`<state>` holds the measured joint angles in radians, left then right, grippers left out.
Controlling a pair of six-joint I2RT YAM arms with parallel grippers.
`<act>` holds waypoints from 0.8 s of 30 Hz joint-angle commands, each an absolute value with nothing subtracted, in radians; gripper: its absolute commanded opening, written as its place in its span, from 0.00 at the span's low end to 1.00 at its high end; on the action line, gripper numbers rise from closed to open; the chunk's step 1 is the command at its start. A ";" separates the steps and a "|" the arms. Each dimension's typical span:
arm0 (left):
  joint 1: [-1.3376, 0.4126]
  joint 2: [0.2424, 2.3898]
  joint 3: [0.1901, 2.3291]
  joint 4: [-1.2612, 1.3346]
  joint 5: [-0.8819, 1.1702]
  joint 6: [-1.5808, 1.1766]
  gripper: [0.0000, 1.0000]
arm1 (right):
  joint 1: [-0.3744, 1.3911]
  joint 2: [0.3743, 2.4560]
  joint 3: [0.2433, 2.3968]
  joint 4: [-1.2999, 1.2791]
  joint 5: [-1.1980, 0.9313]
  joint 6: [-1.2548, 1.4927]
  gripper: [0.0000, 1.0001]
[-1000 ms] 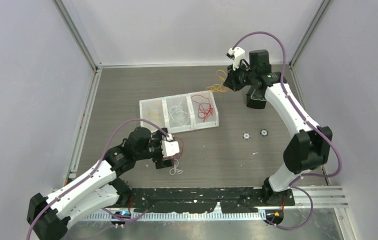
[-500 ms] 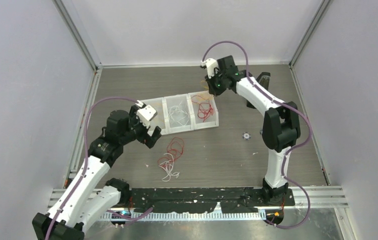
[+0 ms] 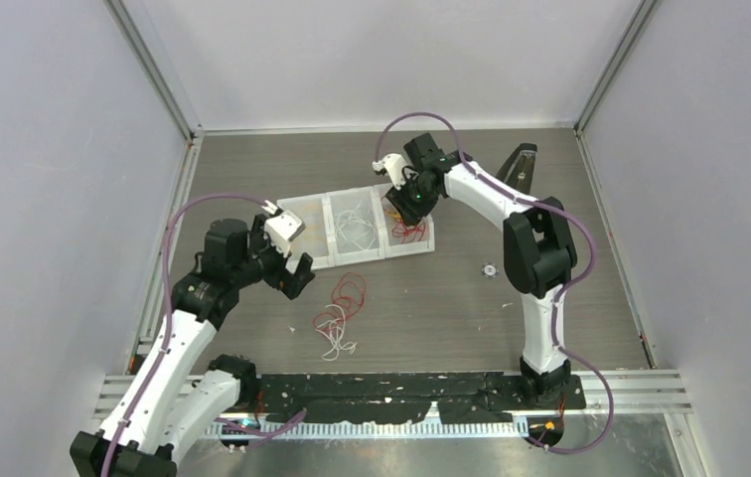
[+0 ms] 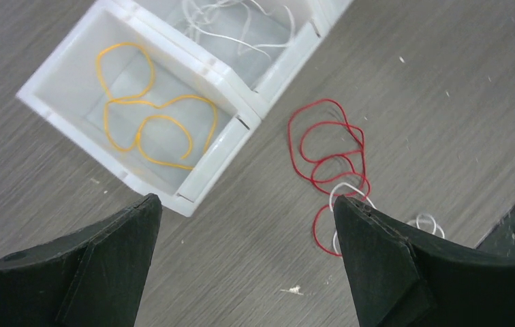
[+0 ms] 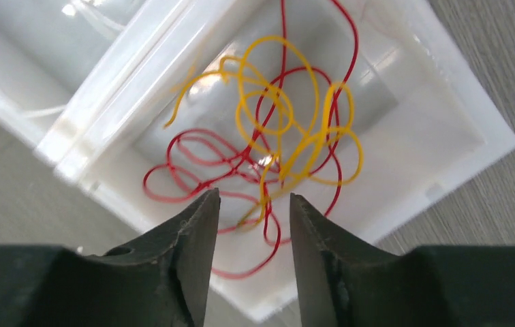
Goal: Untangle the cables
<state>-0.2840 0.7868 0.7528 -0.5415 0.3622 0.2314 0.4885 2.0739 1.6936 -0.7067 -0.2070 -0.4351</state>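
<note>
The cables lie in two places. A red and white tangle (image 3: 340,310) rests on the table in front of the white three-part tray (image 3: 317,260). The tray's left part holds a yellow cable (image 4: 146,109), the middle part white ones (image 4: 234,27), and the right part red ones (image 5: 193,160). A yellow cable (image 5: 289,129) lies loose on top of the red ones. My right gripper (image 5: 255,196) hovers over that right part, open, with nothing pinched. My left gripper (image 4: 246,199) hangs wide open and empty, left of the red loops (image 4: 326,146).
A small round disc (image 3: 490,269) lies on the table right of the tray. A black stand (image 3: 519,164) sits at the back right. Black tape (image 3: 401,393) runs along the near edge. Frame posts and walls close in the sides.
My right arm swung from the back right to over the tray's right part, and its jaws opened and let go of the yellow cable. My left arm drew back from the red and white tangle.
</note>
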 commanded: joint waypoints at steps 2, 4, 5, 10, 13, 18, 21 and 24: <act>-0.280 0.840 0.738 -0.645 0.605 0.519 0.98 | 0.473 1.863 1.744 -0.833 -0.310 -0.451 0.60; -0.306 0.898 0.758 -0.666 0.604 0.609 0.92 | 0.472 1.820 1.739 -0.873 -0.344 -0.443 0.67; -0.326 0.945 0.771 -0.669 0.594 0.642 0.89 | 0.471 1.792 1.728 -0.895 -0.355 -0.432 0.69; -0.492 1.132 0.837 -0.609 0.459 0.726 0.76 | 0.405 1.658 1.633 -0.933 -0.468 -0.358 0.83; -0.590 1.239 0.879 -0.558 0.381 0.775 0.83 | 0.340 1.551 1.540 -0.943 -0.511 -0.330 0.90; -0.647 1.427 1.006 -0.573 0.351 0.851 0.90 | 0.256 1.442 1.423 -0.941 -0.528 -0.320 0.93; -0.677 1.513 1.047 -0.592 0.342 0.916 0.94 | 0.249 1.396 1.389 -0.936 -0.524 -0.311 0.93; -0.692 1.578 1.052 -0.612 0.359 0.957 0.96 | 0.245 1.365 1.372 -0.951 -0.523 -0.318 0.93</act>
<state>-0.6682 1.5196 1.0267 -0.5903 0.3580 0.8532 0.2447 1.4311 1.3827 -0.9390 -0.4919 -0.3305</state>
